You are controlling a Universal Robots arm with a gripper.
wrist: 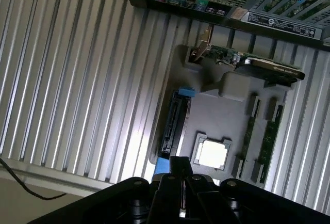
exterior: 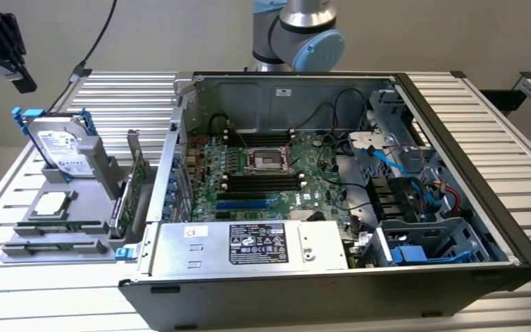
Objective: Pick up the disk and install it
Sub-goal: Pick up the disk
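Observation:
The disk (exterior: 61,149) stands on edge in a grey holder (exterior: 25,242) at the exterior view's left, silver with a white label and a blue carrier frame. In the wrist view the disk (wrist: 174,126) appears edge-on as a dark strip with blue tabs at both ends. My gripper (exterior: 21,79) hangs high above and to the left of the disk, well clear of it. Seen from the wrist, the gripper (wrist: 181,195) has its black fingers pressed together with nothing between them.
An open computer case (exterior: 514,228) fills the middle and right of the slatted table, with a motherboard (exterior: 261,176), cables and a drive cage (exterior: 431,242). The holder also carries a square CPU chip (wrist: 212,153), green cards (wrist: 268,136) and an upright card (wrist: 258,64).

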